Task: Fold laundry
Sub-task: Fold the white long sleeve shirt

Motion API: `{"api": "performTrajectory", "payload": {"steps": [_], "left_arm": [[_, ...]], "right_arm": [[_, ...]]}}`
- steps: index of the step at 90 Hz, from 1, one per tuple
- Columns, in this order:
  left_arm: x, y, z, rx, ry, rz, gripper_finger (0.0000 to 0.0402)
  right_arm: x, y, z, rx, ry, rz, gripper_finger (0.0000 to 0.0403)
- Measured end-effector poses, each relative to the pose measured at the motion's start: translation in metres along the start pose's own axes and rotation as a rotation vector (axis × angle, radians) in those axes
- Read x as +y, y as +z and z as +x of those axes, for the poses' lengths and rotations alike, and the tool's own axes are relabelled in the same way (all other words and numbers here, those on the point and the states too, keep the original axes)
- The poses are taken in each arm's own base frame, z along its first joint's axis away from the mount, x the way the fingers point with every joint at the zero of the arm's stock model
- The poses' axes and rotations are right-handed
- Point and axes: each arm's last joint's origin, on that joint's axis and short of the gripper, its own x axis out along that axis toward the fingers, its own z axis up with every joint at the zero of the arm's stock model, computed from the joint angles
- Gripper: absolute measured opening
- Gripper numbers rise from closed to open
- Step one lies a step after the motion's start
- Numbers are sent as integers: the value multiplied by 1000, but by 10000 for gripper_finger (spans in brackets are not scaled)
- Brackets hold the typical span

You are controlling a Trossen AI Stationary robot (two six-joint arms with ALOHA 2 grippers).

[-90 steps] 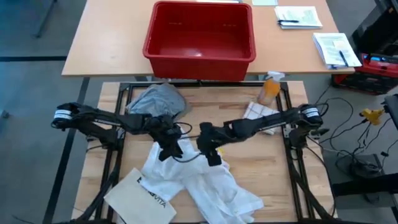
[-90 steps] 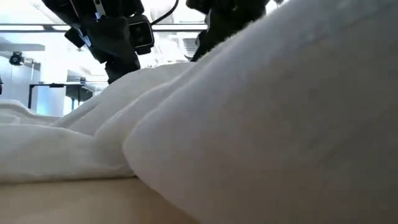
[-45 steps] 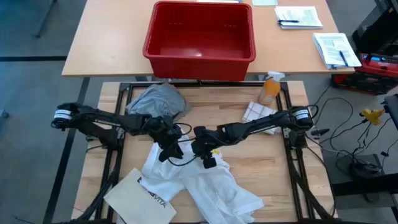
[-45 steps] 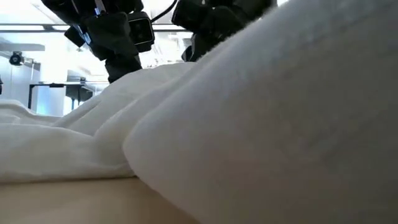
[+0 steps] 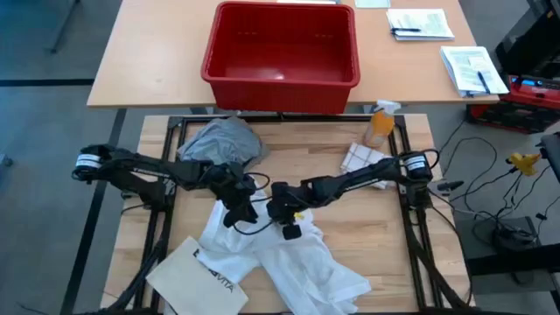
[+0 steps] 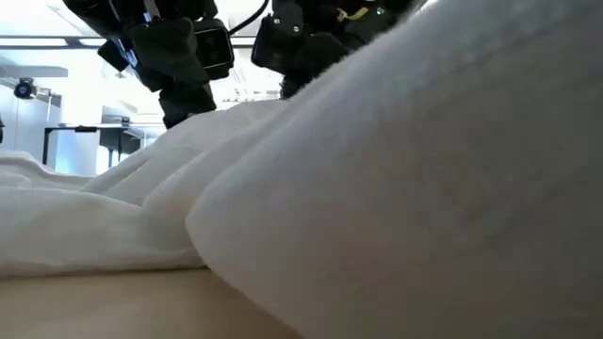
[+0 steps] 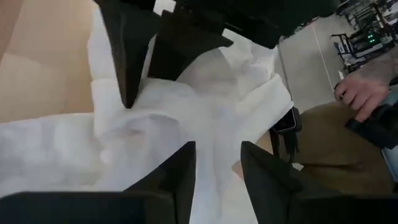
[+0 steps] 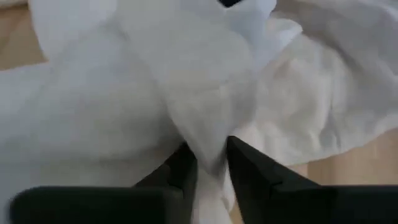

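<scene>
The white shirt (image 5: pixel 293 258) lies crumpled on the near middle of the table and fills the low view (image 6: pixel 396 188). My left gripper (image 5: pixel 238 212) is down on the shirt's far left part, its fingers apart. My right gripper (image 5: pixel 285 220) is right beside it, toward the table's right, shut on the shirt. In the left wrist view the right gripper's dark fingers (image 7: pixel 127 56) stand in the cloth just ahead. A grey T-shirt (image 5: pixel 223 140) lies bunched at the table's far left, untouched. My left gripper has its two fingers apart over the white shirt cloth (image 7: pixel 217 165), coming from above and slanting from the table's left. The cloth stays bunched on the table around the fingers. My right gripper pinches a raised fold of the white shirt (image 8: pixel 210 146) between its two fingers, coming from above and slanting from the table's right. The fold narrows into the gap and fans out wide beyond it. The rest of the shirt lies on the table.
A stiff white printed bag (image 5: pixel 197 276) lies at the near left, partly under the shirt. A light checked cloth (image 5: pixel 363 157) and a spray bottle (image 5: pixel 379 122) are at the far right. A red bin (image 5: pixel 282 54) stands beyond the table. A person's hand (image 7: pixel 357 93) shows past the near edge.
My right gripper has moved toward the table's left, closing in on my left gripper over the white shirt. My left gripper has kept still. The shirt's near part has stayed where it was.
</scene>
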Motion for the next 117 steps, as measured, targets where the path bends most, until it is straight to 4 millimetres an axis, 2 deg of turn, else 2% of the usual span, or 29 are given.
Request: {"api": "performTrajectory", "payload": {"steps": [7,22,38,44,55,60,68,75,87,96,106,117], "left_arm": [[-1,0,-1,-6,-4,-25,104],[-6,3,-9,-36,-20,-11,90],[-15,7,-27,-106,-36,12,79],[-18,9,-35,-138,-37,16,79],[-22,9,-43,-168,-42,29,78],[-22,8,-45,-163,-38,41,78],[-22,4,-47,-150,-31,67,78],[-15,-11,-46,-120,-18,77,78],[5,-46,-38,-36,-3,6,78],[7,-64,-34,11,-57,-27,78],[2,-73,-29,30,-103,12,78],[-2,-78,-24,48,-98,61,78]], "right_arm": [[-3,0,-9,21,-5,44,8],[-7,6,-43,28,-17,87,1],[-7,16,-104,-35,-36,146,0],[-6,18,-120,-60,-39,173,0],[1,22,-135,-110,49,101,0],[7,23,-133,-114,50,22,0],[11,29,-119,-156,50,-52,6],[15,33,-105,-197,64,-72,24],[24,34,-74,-186,82,-142,90],[36,42,-58,-184,54,-236,153],[48,53,-43,-199,9,-362,208],[52,56,-14,-178,15,-364,230]]}}
